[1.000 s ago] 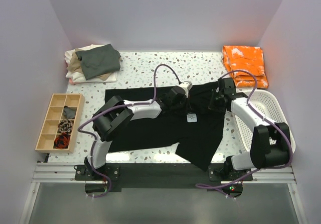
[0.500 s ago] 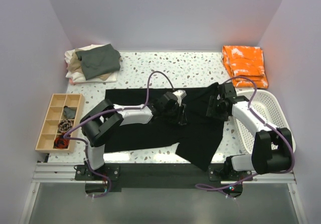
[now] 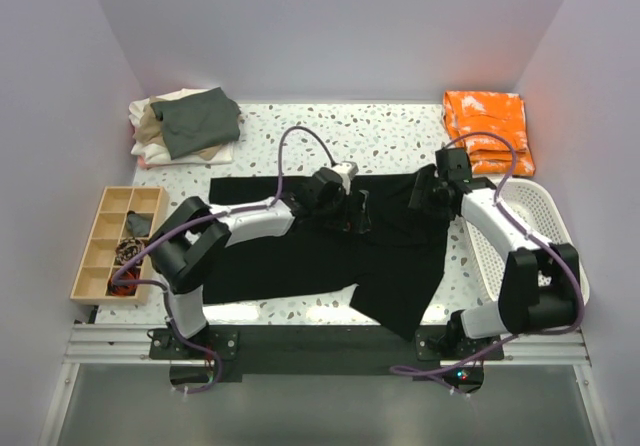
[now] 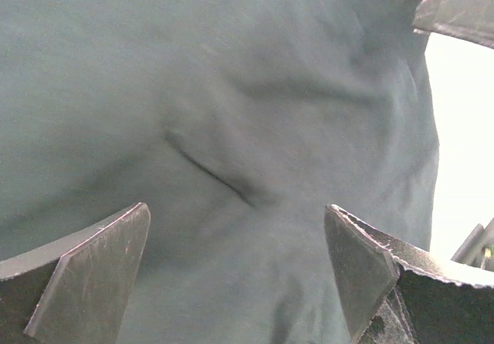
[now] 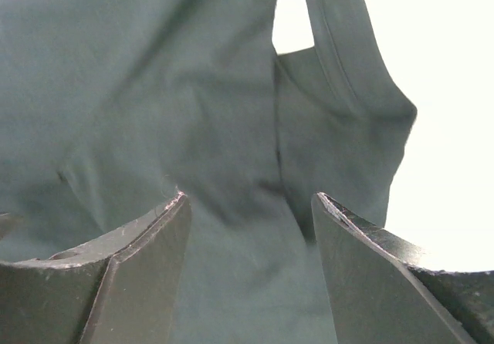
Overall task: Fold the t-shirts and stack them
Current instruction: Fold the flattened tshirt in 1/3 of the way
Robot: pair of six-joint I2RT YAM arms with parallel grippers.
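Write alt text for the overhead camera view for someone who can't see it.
Two robot arms reach over a black t-shirt spread on a speckled table, the left gripper and right gripper near its far edge. Stacked folded shirts sit far left, an orange cloth lies far right, with a white basket right and a wooden tray left.

Black t-shirt (image 3: 300,256) spread across speckled table (image 3: 390,138), a corner overhanging at 5 o'clock, left gripper (image 3: 352,211) and right gripper (image 3: 425,194) low over it, folded t-shirts (image 3: 185,126) at 10 o'clock, orange cloth (image 3: 488,131) at 2, white basket (image 3: 535,228) at 3, wooden tray (image 3: 100,256) at 9.
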